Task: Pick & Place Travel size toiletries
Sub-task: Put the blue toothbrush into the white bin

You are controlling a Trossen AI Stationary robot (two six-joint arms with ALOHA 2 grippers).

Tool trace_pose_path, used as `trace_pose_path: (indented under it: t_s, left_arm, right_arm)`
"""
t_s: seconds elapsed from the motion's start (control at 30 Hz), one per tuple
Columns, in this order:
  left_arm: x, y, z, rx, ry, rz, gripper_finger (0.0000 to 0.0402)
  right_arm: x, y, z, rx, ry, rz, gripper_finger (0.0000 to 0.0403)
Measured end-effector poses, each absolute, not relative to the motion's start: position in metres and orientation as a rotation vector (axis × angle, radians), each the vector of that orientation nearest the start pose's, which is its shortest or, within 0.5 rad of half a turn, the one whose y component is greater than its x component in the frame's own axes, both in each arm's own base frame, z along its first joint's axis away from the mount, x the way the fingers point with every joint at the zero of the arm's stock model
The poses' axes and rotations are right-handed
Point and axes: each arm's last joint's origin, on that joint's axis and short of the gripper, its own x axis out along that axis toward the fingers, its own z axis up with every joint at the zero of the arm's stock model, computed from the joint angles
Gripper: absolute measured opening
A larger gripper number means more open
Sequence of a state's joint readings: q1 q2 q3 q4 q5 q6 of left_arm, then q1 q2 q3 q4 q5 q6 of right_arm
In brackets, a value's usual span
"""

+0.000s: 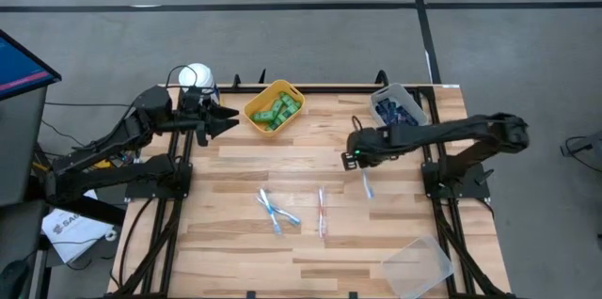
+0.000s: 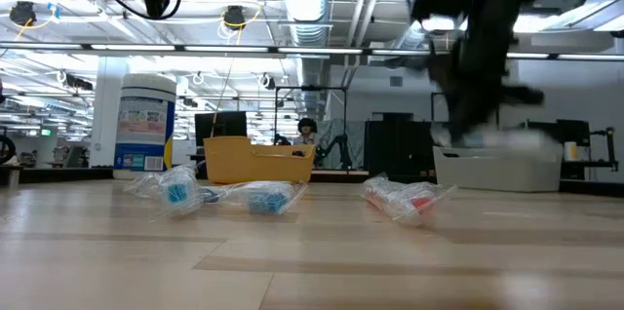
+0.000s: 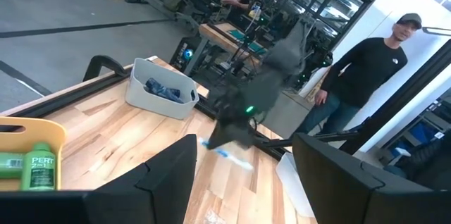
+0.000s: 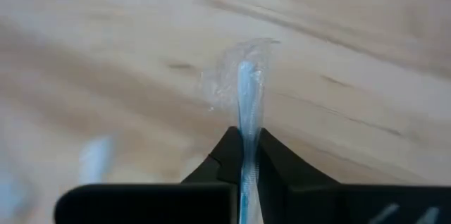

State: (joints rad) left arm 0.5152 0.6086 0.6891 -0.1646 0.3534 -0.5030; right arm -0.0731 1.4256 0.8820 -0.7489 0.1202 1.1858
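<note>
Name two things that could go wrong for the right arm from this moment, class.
The right gripper pinches the wrapped toothbrush only by its thin end, so it could slip or swing out on the way. Three more toothbrushes lie loose on the table nearby; a low sweep might scatter them.

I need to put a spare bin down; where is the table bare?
Bare: the left side below the yellow bin, and between the toothbrushes and clear bin. Crowded: the middle and under the right gripper.
</note>
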Motion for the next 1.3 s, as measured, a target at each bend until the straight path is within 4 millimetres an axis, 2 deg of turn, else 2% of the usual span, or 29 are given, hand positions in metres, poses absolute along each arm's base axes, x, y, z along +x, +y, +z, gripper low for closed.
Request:
trace_pose_path:
  t_s: [0.1, 0.2, 0.3, 0.4, 0.53, 0.73, 0.83, 1.0, 1.3]
  left_arm:
    - [0.124, 0.059, 0.326, -0.537, 0.034, 0.178, 0.0232]
    - [0.124, 0.059, 0.326, -0.537, 0.034, 0.178, 0.0232]
    - [0.124, 0.059, 0.326, -0.536, 0.033, 0.178, 0.0232]
    - [0.124, 0.059, 0.326, -0.536, 0.034, 0.178, 0.0232]
    - [0.124, 0.059, 0.326, -0.535, 0.034, 0.178, 0.0232]
    - [0.124, 0.059, 0.326, -0.531, 0.034, 0.178, 0.0232]
    - [0.124, 0.059, 0.326, -0.531, 0.034, 0.178, 0.0232]
    - [0.124, 0.059, 0.326, -0.534, 0.034, 0.178, 0.0232]
    - [0.124, 0.059, 0.326, -0.536, 0.034, 0.178, 0.0232]
  right_arm:
    - [0.244, -0.009, 0.235, 0.871, 0.954, -0.708, 0.0011]
    - [0.231, 0.014, 0.263, 0.720, 0.953, -0.519, 0.0006]
    - [0.213, 0.043, 0.277, 0.543, 0.998, -0.329, 0.0006]
    - [0.195, 0.071, 0.283, 0.438, 1.034, -0.179, 0.0005]
    - [0.178, 0.107, 0.279, 0.342, 1.102, -0.044, 0.0005]
    - [0.167, 0.160, 0.259, 0.184, 1.179, 0.125, 0.0005]
    - [0.161, 0.180, 0.248, 0.153, 1.210, 0.159, 0.0005]
    - [0.154, 0.206, 0.232, 0.165, 1.278, 0.181, 0.0005]
    - [0.156, 0.239, 0.210, 0.035, 1.399, 0.278, 0.0005]
